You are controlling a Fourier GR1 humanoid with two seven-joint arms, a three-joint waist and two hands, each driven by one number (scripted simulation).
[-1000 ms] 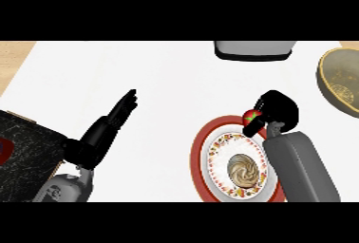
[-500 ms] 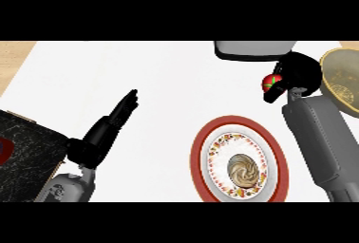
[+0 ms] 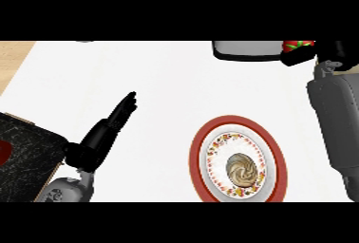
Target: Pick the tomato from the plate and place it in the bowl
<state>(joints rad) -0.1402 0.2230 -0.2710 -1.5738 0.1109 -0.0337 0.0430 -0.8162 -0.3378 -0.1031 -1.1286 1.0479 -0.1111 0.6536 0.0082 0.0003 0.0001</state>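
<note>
Now right hand (image 3: 308, 53) clutching tomato (image 3: 296, 45), plate (image 3: 275, 156) bare

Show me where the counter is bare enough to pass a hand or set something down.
Bare counter runs between the left hand and the plate, up to the grey container. The top right is crowded: the right hand holds the tomato beside that container.
</note>
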